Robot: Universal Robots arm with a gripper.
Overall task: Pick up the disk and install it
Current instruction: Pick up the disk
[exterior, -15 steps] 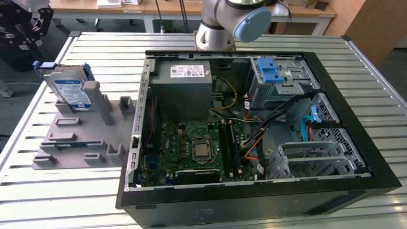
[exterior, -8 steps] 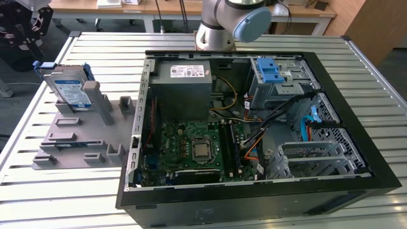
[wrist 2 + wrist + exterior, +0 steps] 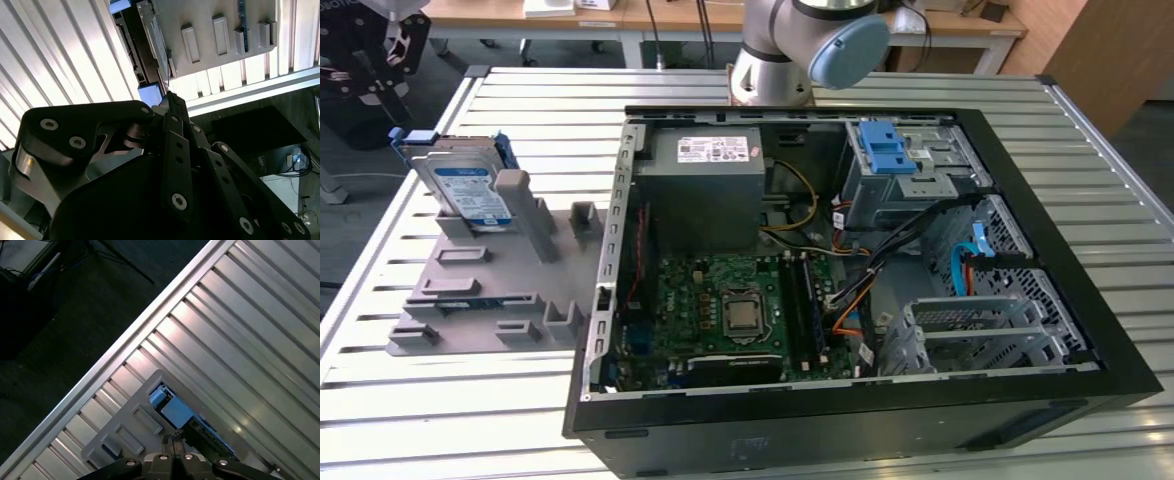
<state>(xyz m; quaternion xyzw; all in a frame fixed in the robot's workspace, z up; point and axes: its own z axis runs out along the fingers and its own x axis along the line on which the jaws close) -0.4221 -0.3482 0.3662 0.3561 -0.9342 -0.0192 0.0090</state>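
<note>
One slatted aluminium table (image 3: 480, 430) carries the whole scene, with an open black desktop computer case (image 3: 854, 425) lying on its side well away from the gripper (image 3: 173, 441). The robot arm (image 3: 801, 45) rises from the table at the far edge of the case. Inside the case, farther still from the gripper, sit a grey power supply (image 3: 700, 190), a green motherboard (image 3: 720, 310) and a grey metal drive cage (image 3: 907, 185) with a blue latch (image 3: 887, 155). A grey slotted holder (image 3: 467, 290) rests on the table beside the case, below the gripper and just ahead of its fingertips (image 3: 171, 107) in both wrist views. The disk (image 3: 464, 190), a silver hard drive with a white-and-blue label and a blue carrier frame, stands on edge in that holder. It leans a little, with one blue end of its frame nearest the fingertips. The gripper hangs above it with its fingers pressed together, clasping nothing and clear of the disk, which is not yet lifted or installed.
</note>
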